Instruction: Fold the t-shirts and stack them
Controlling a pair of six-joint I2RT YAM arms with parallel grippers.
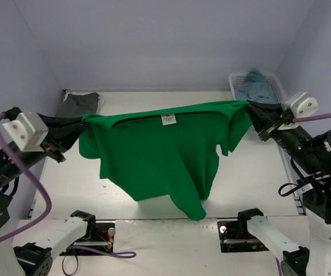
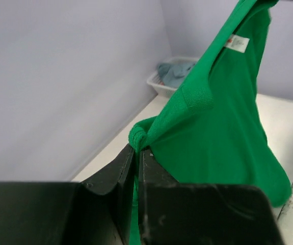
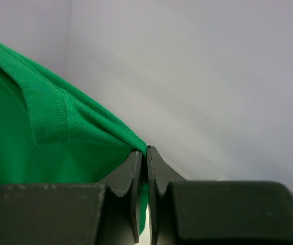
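Top external view: the white counter (image 1: 73,178) fills the middle of the frame. The green t-shirt (image 1: 159,155) hangs over it, stretched across mid-frame between the two arms. Its top edge is taut and its lower part droops toward bottom centre; I cannot tell whether it touches the counter. The white basket (image 1: 280,86) at upper right holds a blue-grey garment (image 1: 257,87). A dark grey shirt (image 1: 80,103) lies at upper left.

The left jaws are clenched on a bunched top corner at frame left, and the right jaws are clenched on the hemmed edge at frame right; both wrist views confirm this. The small white neck label (image 1: 167,119) sits at top centre.

Judgement: the fabric is light, soft and limp, so it sags, creases and won't hold its shape. A thin pinch may slip, so grip it at the doubled seams of the shoulder or sleeve hems.
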